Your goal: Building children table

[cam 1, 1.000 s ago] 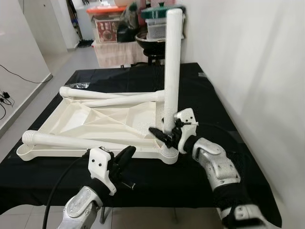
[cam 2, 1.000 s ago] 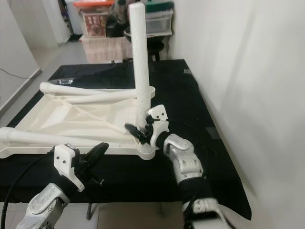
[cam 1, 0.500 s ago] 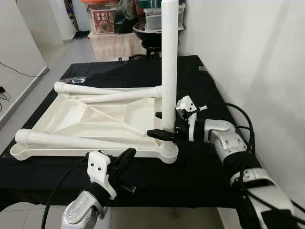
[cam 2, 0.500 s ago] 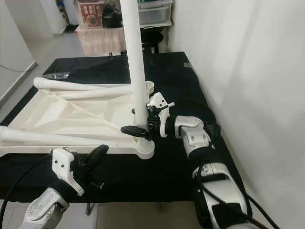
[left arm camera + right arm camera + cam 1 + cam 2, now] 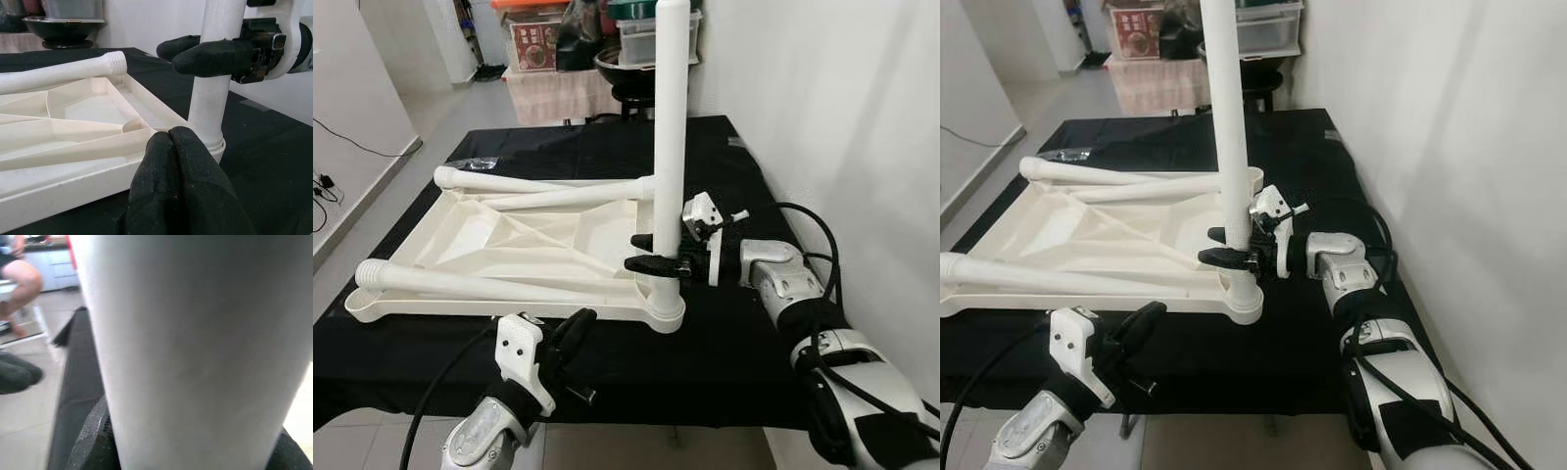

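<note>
Left eye view: the white tabletop [image 5: 509,255] lies upside down on the black-covered counter [image 5: 724,343], reaching from the counter's left edge to about its middle. One upright leg [image 5: 670,147] stands in the socket at the tabletop's near right corner, its long axis vertical. Three loose legs [image 5: 489,284] lie flat across the tabletop, one along its near side and two along its far side. The right claw [image 5: 656,253] comes in level from the right edge of the counter and is closed around the upright leg low down, just above the socket, one black finger on each side. The left claw [image 5: 570,333] hangs low over the counter, just in front of the tabletop's near rim, holding nothing

Right eye view: the same grip shows here, the right claw [image 5: 1229,247] crosswise to the leg, so a turn of the wrist would twist the leg about its own vertical axis. The right arm is by far the nearer one to it

Left wrist view: the left claw [image 5: 171,147] has its fingertips pressed together, empty, aimed at the foot of the upright leg [image 5: 212,98], which lies just ahead of it and apart

Right wrist view: the upright leg [image 5: 195,347] sits right up against the lens, clamped; a person's bare leg [image 5: 22,284] shows far off on the floor
</note>
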